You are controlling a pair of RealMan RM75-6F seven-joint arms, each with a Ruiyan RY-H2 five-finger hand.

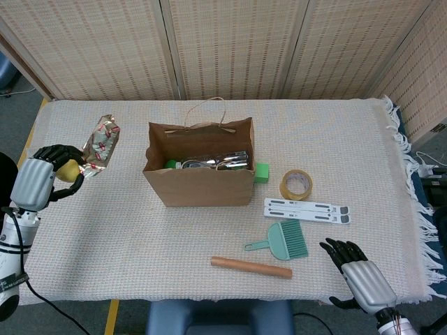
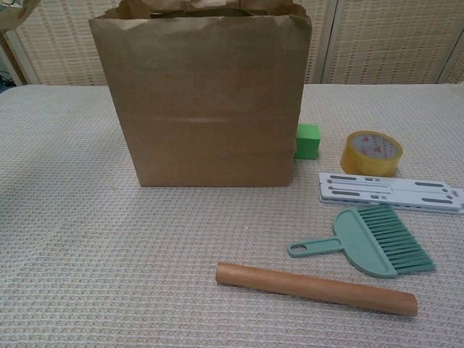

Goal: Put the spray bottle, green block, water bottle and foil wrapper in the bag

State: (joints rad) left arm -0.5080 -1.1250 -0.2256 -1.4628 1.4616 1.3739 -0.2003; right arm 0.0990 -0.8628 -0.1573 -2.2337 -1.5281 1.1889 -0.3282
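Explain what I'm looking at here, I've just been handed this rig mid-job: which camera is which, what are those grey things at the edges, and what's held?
The grey things are the robot's two mechanical hands. The high picture comes from its head camera, looking down; the low one from its chest, level with the table.

The left hand holds the foil wrapper up, left of the paper bag. The right hand hovers near the table's front edge, fingers apart, holding nothing.

The bag already has shiny items inside. The green block sits outside, against the bag's right side. Also lying there: a tape roll, a white slotted bar, a small green brush and a wooden rod.
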